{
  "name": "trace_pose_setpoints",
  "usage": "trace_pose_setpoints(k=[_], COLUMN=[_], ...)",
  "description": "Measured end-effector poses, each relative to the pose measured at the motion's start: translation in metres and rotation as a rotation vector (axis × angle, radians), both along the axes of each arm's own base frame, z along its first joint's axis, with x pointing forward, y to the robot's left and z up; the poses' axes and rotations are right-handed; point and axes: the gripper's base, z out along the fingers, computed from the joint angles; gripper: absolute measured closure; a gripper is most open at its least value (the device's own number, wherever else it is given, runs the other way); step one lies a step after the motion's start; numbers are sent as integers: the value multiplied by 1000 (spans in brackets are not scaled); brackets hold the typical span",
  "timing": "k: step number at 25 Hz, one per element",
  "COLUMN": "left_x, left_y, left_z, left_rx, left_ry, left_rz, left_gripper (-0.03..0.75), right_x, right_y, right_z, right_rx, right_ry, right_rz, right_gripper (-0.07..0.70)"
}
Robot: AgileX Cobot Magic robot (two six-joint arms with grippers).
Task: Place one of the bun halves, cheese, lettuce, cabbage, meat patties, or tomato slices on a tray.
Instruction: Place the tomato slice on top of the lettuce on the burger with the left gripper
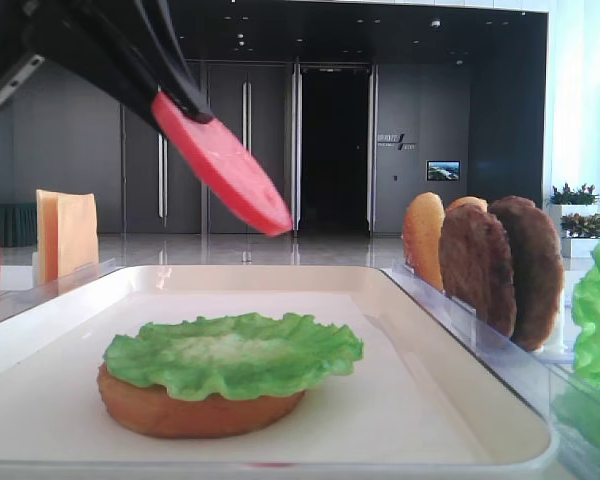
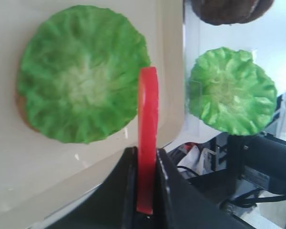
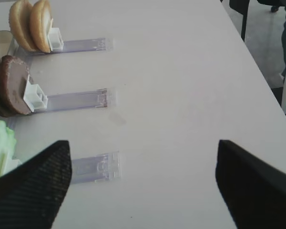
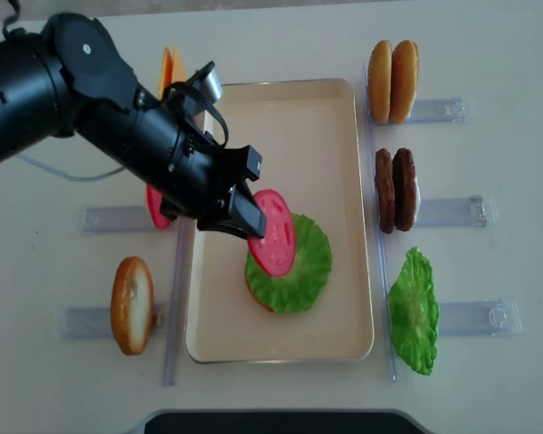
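Note:
My left gripper (image 4: pixel 244 217) is shut on a red tomato slice (image 4: pixel 276 232) and holds it tilted in the air over the cream tray (image 4: pixel 281 117). Below the slice, a green lettuce leaf (image 4: pixel 309 264) lies on a bun half (image 1: pixel 180 415) in the tray. In the left wrist view the tomato slice (image 2: pixel 148 138) stands edge-on between the black fingers (image 2: pixel 169 186), above the lettuce's right edge (image 2: pixel 81 71). My right gripper (image 3: pixel 143 183) is open over bare table with nothing between its fingers.
Clear holders right of the tray carry two bun halves (image 4: pixel 392 81), two meat patties (image 4: pixel 395 190) and a lettuce leaf (image 4: pixel 414 312). Left of the tray stand cheese (image 4: pixel 167 68), another tomato slice (image 4: pixel 154 210) and a bun half (image 4: pixel 132 305).

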Motion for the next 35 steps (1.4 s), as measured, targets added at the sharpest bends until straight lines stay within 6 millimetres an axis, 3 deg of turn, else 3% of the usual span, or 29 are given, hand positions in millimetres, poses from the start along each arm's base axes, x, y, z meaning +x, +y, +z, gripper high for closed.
trace_pose_setpoints(k=[4, 16, 35], left_x=[9, 16, 21], left_y=[-10, -22, -24], left_z=[-11, -46, -59], left_rx=[-79, -27, 4], left_ry=[6, 54, 42], left_rz=[21, 11, 31], left_gripper=[667, 667, 667], right_x=[0, 0, 0], right_y=[0, 0, 0], right_z=[0, 0, 0], right_rx=[0, 0, 0], right_ry=[0, 0, 0], right_rz=[0, 0, 0], right_gripper=[48, 48, 48])
